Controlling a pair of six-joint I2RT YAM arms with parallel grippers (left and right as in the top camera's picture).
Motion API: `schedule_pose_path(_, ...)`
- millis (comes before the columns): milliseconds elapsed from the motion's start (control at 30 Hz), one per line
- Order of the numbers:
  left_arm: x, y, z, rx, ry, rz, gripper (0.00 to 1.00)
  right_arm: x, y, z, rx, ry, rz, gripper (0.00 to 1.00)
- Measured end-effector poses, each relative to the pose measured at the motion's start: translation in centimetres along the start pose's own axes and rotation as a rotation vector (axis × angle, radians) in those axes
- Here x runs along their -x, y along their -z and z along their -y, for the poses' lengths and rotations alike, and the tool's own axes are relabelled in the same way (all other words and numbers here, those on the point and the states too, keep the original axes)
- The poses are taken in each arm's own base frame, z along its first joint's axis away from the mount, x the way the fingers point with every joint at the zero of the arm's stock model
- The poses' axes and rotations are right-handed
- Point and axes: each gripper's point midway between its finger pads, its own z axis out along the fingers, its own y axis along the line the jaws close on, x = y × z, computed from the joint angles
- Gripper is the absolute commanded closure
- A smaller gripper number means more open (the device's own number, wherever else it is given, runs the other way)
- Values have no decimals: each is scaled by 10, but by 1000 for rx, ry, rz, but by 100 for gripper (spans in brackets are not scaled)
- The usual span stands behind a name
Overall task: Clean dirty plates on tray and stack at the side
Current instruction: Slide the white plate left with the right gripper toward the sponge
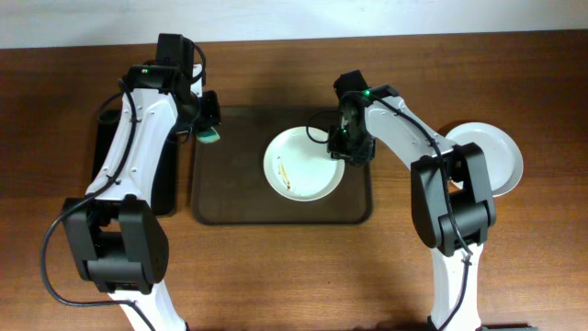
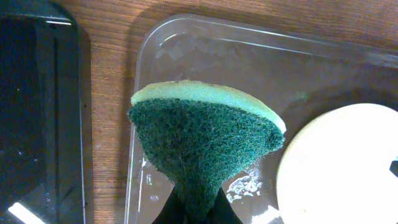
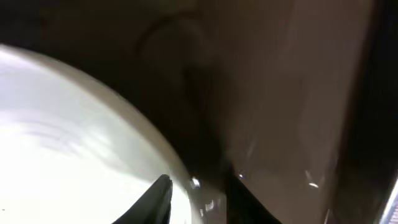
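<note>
The wooden table [image 1: 276, 276] is brown and runs the full width. A dark brown tray [image 1: 230, 198] sits in the middle, nearer the far edge than the near one. Just beside it, toward the left edge, lies a narrower black tray [image 1: 168, 184]. A white plate [image 1: 501, 156] rests on the bare wood toward the right edge, well apart from both.

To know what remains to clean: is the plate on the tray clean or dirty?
Dirty. The plate lies in the tray and shows thin yellowish streaks on its white surface in the overhead view.
</note>
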Motion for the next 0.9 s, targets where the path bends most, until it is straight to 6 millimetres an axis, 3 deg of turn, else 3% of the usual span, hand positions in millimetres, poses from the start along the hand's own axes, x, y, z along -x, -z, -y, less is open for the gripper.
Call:
schedule_pose_path(67,0,0,0,0,0,0,99,0,0,0,1,-6,0,96)
schedule_pose_path(433,0,0,0,0,0,-1,99,9,-5,-26,74,-115,69,95)
schedule_pose_path(500,-3,-3,-1,2,1,-10,99,8,-6,-29,75,-116,74,78)
schedule_pose_path(600,-7,-5,-2,5,2,-22,99,10,-7,-34,96,-84,83,68)
schedule_pose_path(867,-7,-6,-2,5,1,-23,99,20,-4,-41,132,17,123,77)
schedule_pose_path(900,-8,-6,0,5,-2,-24,99,21,-5,-42,133,28,128,85)
